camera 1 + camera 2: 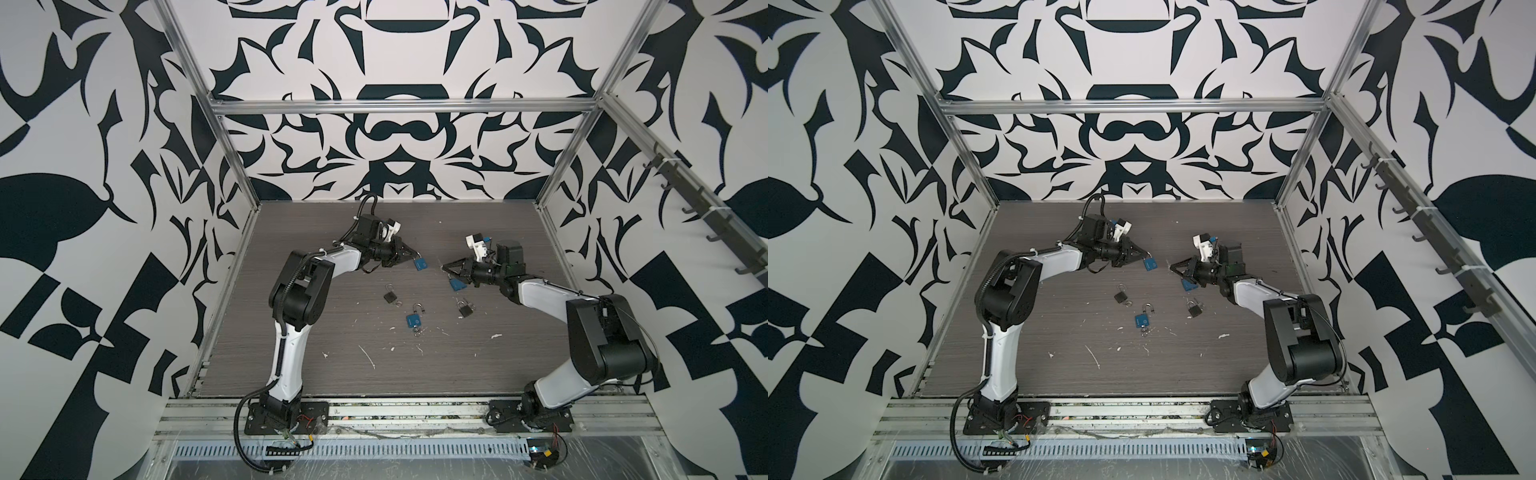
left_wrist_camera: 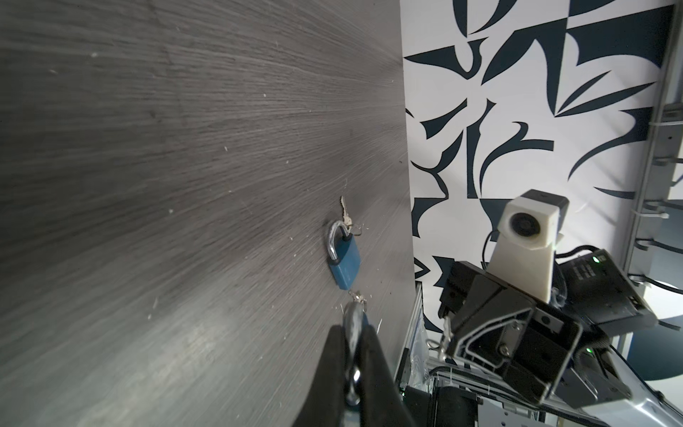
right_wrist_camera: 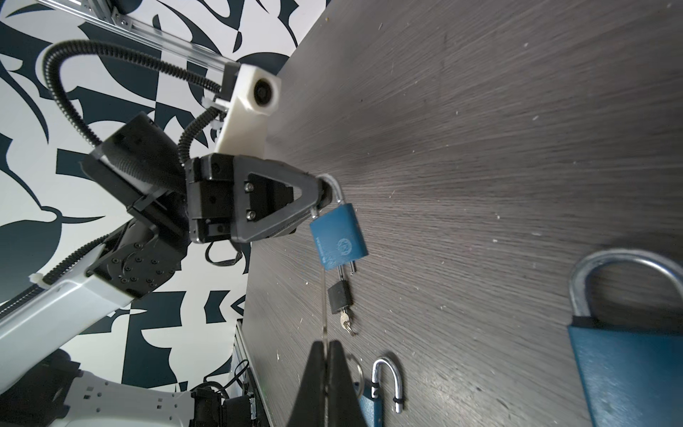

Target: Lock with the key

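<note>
My left gripper (image 1: 410,252) is shut on the silver shackle (image 2: 353,321) of a blue padlock (image 1: 420,264), which hangs above the table; the right wrist view shows its blue body (image 3: 338,236) below the left gripper (image 3: 320,196). My right gripper (image 1: 444,267) is shut on a thin key (image 3: 324,307), seen edge-on, with its ring (image 3: 355,368) beside the fingers. The key's blade points at the bottom of the held padlock and reaches it in that view. I cannot tell whether it is in the keyhole.
A second blue padlock (image 1: 456,284) lies on the table (image 1: 332,332) under my right gripper. A black padlock (image 1: 390,296), a third blue padlock (image 1: 413,319) and another black padlock (image 1: 465,307) lie nearer the front. White scraps dot the table.
</note>
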`<state>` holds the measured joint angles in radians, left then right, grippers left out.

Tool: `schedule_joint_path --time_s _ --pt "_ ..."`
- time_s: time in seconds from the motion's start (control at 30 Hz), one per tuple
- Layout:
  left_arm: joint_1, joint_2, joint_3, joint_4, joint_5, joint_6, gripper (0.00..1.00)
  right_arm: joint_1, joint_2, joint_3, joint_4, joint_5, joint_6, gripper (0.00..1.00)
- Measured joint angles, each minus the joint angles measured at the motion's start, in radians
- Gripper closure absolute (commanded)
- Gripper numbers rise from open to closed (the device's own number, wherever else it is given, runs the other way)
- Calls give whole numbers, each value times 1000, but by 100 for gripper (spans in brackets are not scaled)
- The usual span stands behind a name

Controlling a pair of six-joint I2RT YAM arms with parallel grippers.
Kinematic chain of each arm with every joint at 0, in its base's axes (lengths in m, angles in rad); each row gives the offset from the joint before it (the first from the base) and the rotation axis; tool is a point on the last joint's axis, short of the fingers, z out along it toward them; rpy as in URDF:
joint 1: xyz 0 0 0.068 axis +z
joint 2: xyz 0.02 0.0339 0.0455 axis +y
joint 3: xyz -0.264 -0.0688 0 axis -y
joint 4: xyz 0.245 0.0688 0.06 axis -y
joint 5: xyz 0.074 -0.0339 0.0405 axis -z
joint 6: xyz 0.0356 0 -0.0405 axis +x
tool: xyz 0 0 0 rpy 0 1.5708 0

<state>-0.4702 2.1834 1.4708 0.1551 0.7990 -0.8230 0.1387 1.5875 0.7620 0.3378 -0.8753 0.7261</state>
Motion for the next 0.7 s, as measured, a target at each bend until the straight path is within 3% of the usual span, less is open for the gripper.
schedule_joint_path --time_s 0.3,0.7 --pt "-31 137 199 -154 -23 47 100 0 0 33 2 5 -2 100" --pt "-40 207 238 -241 -54 61 100 0 45 58 -33 29 -20 100"
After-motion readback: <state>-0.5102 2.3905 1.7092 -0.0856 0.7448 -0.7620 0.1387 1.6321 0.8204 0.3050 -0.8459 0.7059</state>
